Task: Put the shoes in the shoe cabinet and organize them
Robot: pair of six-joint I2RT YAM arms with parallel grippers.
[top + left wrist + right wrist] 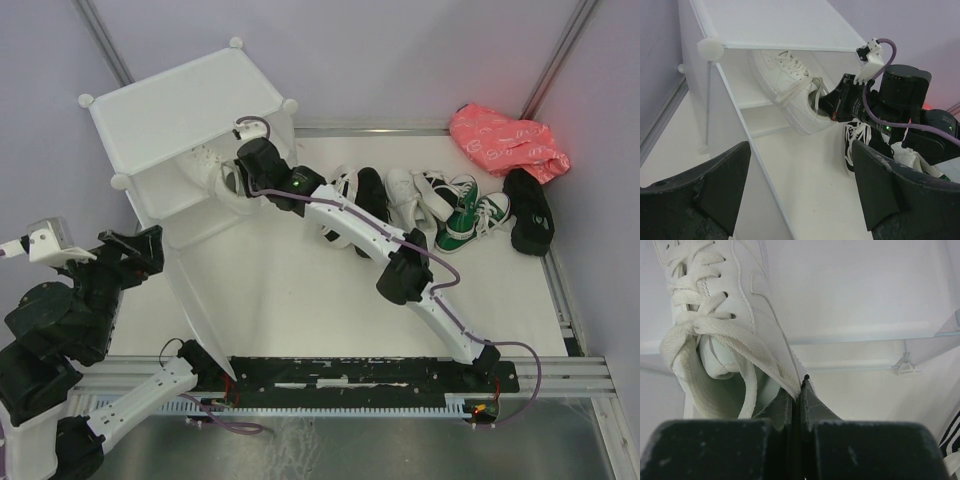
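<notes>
Inside the mouth of the shoe cabinet, the right gripper is clenched on the collar edge of a white sneaker, its two fingers pressed together with the thin rim of the shoe's opening pinched between them. The sneaker runs lengthwise straight ahead of the pincer and slightly to its left, heel nearest the fingers and toe leading into the cabinet. It is tilted rather than level, toe higher than heel. The inner shelf crosses just ahead of and below the fingertips; whether the sole touches it cannot be told. Judged from this, the coming move is to let go of the shoe at once, with any pushing along that long axis left for after. The left gripper hangs released and empty, fingers spread wide, well back from the sneaker and beside the open door panel, so the right arm is plainly the nearer one. Behind and to the right of the working pincer, the remaining shoes lie clustered on the table, waiting their turn.
</notes>
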